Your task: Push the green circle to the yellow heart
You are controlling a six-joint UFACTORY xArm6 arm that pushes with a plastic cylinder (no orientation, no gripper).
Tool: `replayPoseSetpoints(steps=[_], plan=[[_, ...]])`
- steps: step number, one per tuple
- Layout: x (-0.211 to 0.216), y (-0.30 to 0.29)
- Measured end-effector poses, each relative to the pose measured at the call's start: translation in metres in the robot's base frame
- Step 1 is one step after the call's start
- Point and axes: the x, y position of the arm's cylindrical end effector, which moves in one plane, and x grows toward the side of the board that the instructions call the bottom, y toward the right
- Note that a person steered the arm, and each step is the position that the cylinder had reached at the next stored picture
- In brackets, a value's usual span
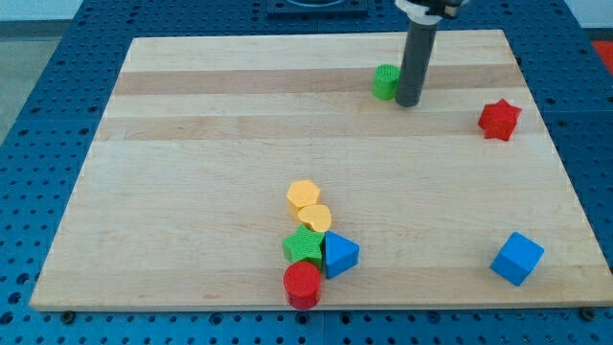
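Two green blocks (386, 81) (305, 246), two yellow (303, 195) (315, 217), two red (499, 119) (303, 284), two blue (339, 254) (517, 258).

I see a green circle (385, 81), a red star (499, 119) and a blue cube (517, 258). Two yellow blocks: a hexagon (303, 195) and a heart (314, 217). A green star (305, 245), blue triangle (340, 255), red cylinder (303, 284). My tip (408, 101) is dark; the desk (192, 144) is pale striped wood.

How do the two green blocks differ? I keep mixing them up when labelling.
The green circle is round and stands near the view's top, right beside my tip. The green star is pointed and sits low in the view, packed among other blocks, far from my tip. Both are green.
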Motion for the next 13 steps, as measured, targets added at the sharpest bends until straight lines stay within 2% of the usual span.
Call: replayPoseSetpoints(steps=[1, 2, 3, 4, 5, 8, 9, 11, 12, 13], plan=[[-0.031, -0.015], [-0.038, -0.003], [-0.027, 0.044], [-0.071, 0.066], [-0.118, 0.041], [-0.107, -0.041], [-0.079, -0.062], [0.028, -0.079], [0.018, -0.079], [-0.045, -0.079]])
